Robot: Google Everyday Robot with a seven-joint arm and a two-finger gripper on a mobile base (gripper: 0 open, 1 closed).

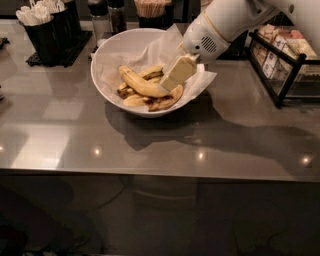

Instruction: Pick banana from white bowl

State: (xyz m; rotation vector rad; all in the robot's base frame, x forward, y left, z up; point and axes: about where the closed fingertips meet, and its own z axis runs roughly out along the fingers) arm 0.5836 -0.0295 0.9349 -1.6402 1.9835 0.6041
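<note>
Setting: grey counter (150, 145), glossy, with small light spots on it. A white bowl (102, 92) sits toward the back, left of centre. It is lined with crinkled paper (117, 52) that stands above the far rim and spills over the right side. The banana (142, 85) lies in the bowl on top of the heap, long and curved, clean yellow, running from upper left down toward the right. It rests on the other fruit, not lifted. The smaller bananas (165, 103), blotched brown-black, lie under and beside it, with a pale one at the heap's lower left. The white arm (225, 22) enters from the upper right and crosses above the bowl's right rim. The gripper (169, 82), cream-coloured, slants down and left into the bowl, its tip at the banana's right end. Touching or just short of it: cannot tell. Spread or pressed together: spread. The arm's shadow falls on the counter in front of and to the right of the bowl. Behind the bowl, at left, a black holder (42, 37) is full of white utensils. Two shakers (100, 17) stand next to it, then a cup of sticks (150, 7). At far right is a black wire rack (280, 75) holding packets.
</note>
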